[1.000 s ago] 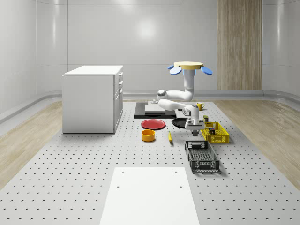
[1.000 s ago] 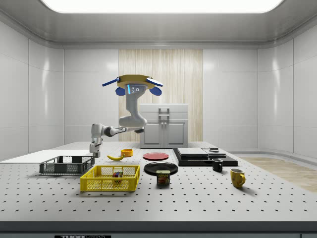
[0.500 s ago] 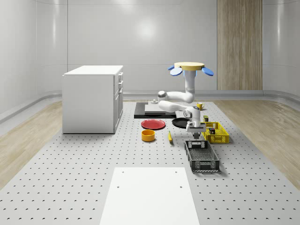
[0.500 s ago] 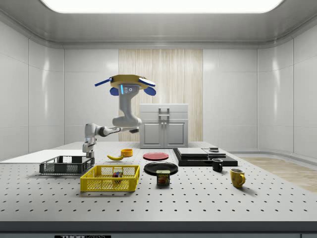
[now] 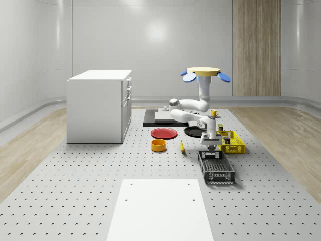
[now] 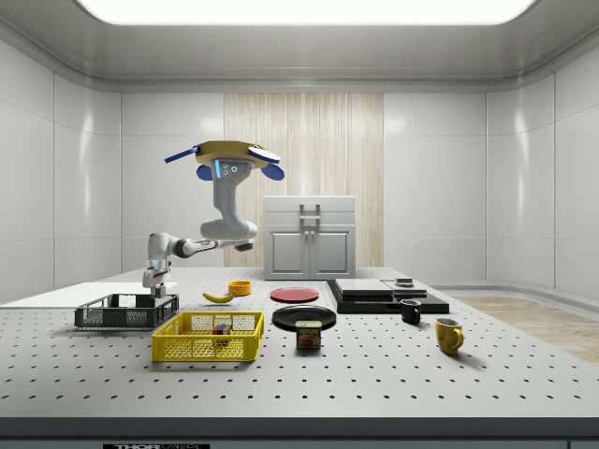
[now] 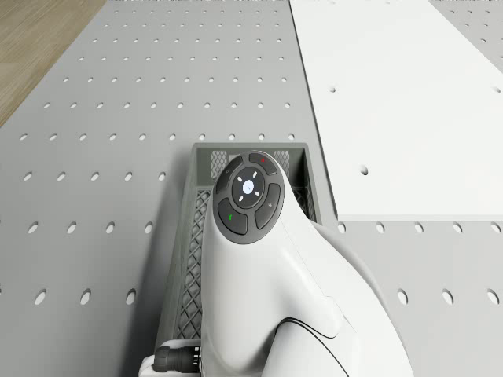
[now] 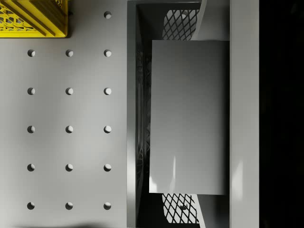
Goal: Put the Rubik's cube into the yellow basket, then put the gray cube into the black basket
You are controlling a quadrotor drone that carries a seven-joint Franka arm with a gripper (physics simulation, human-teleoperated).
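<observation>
Since a second ago, the drone (image 6: 225,154) and its arm have been carried toward the side view's left, so that the gripper (image 6: 155,286) is now hung over the black basket (image 6: 125,312) rather than beside it; the baskets have not moved. The drone is seen hovering above the table (image 5: 100,165), behind the yellow basket (image 6: 208,338), with the arm stretched out to the black one. In the wrist view the gray cube (image 8: 189,116) is seen directly beneath the camera, with the black basket's mesh (image 8: 180,19) visible past its edges, so the cube lies straight down from the fingers and inside the basket's outline (its faces squared to the basket's long walls). The cube is judged to be pinched between the fingers, though the contact itself is hidden. A small multicoloured cube (image 6: 219,328) lies in the yellow basket, so the first half looks done.
</observation>
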